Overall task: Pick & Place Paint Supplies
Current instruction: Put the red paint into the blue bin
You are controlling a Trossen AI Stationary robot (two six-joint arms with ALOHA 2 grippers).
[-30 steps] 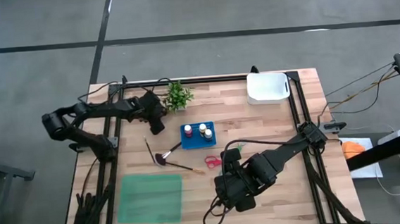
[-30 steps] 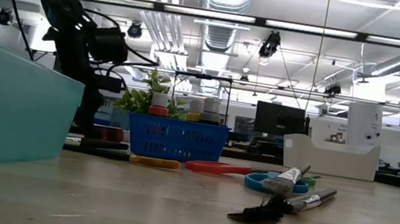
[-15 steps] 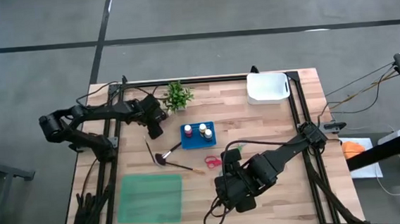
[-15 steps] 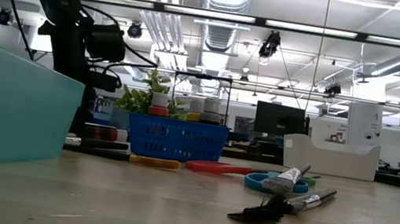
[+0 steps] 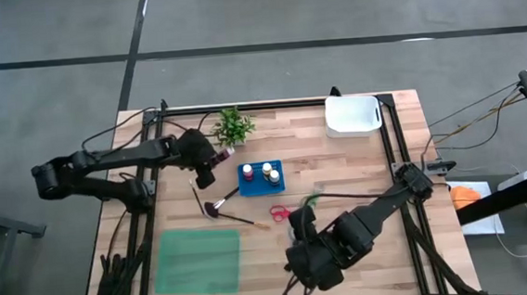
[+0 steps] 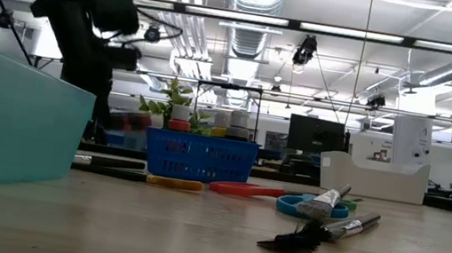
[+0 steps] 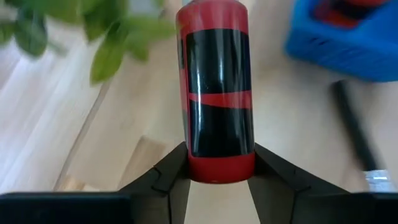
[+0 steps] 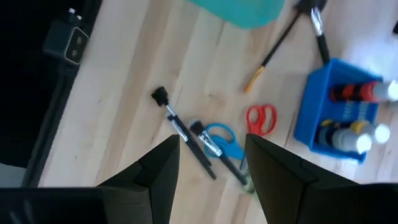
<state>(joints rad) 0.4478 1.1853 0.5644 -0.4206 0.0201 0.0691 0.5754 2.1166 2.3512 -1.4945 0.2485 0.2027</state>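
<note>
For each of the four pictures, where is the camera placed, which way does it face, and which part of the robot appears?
High: above, looking down on the table; both arms show.
Low: at tabletop height, looking across; the left arm shows.
Left wrist: behind the left tool, which grips a red paint bottle.
Right wrist: above the table, past the open right tool, onto the brushes.
Shared: the blue basket appears in the high, low and right wrist views.

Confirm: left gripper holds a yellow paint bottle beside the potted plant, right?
Not quite. The paint bottle in the left gripper is red with a black label, not yellow, as the left wrist view shows. It is held beside the potted plant.
</note>
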